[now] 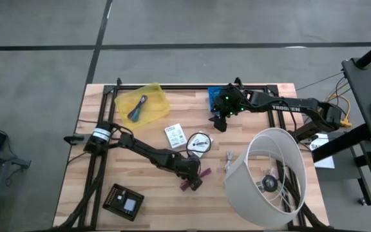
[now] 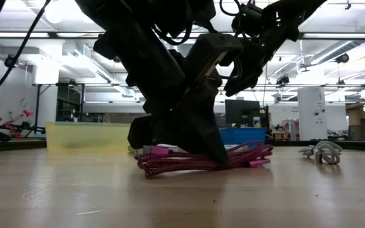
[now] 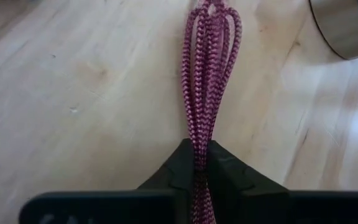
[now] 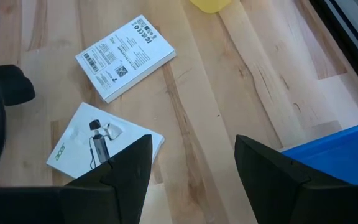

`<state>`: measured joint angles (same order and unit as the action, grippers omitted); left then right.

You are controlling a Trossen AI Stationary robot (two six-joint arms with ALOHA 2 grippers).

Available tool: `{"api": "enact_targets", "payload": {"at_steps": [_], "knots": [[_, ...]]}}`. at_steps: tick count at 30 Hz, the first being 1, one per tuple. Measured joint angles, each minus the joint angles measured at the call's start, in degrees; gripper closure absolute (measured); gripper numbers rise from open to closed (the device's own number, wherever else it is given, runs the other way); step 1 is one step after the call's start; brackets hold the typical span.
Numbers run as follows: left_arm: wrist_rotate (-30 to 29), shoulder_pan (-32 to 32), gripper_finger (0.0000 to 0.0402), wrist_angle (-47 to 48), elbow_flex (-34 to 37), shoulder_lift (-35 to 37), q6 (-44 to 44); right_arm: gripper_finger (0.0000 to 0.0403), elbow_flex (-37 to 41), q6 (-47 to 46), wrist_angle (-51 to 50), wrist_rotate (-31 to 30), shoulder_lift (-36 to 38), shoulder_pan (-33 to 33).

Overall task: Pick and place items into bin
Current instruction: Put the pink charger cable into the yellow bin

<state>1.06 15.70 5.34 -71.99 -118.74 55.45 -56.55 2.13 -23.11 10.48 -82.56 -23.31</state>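
Magenta braided cable (image 3: 207,74), left hand (image 3: 199,163) pinching

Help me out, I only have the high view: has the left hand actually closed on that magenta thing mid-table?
Observer: Yes. The left wrist view shows the left hand shut on a folded magenta braided cable.
Operator: Is it off the wood?
Observer: No. In the low view the cable's loops lie on the table.
Operator: And the right hand?
Observer: Its wrist view shows the right hand open and empty above the wood, with a labelled white packet and a second white packet beyond it.
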Motion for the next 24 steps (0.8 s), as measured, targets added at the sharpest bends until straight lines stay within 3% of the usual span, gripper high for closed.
{"api": "enact_targets", "payload": {"at_steps": [7,14,24], "knots": [[0.37,0.02,0.0391,1.33,-0.23,1.25,-1.29,0.0188,0.00,0.00,0.12,0.00,0.00,0.00],[-1.48,0.39,0.0391,9.85,-0.01,9.52,-12.06,0.0188,0.00,-0.20,0.01,0.00,0.00,0.04],[-17.64,-1.95,0.0391,30.22,0.39,27.23,-16.92,0.0188,0.00,-0.44,-0.15,-0.02,0.00,0.04]]}}
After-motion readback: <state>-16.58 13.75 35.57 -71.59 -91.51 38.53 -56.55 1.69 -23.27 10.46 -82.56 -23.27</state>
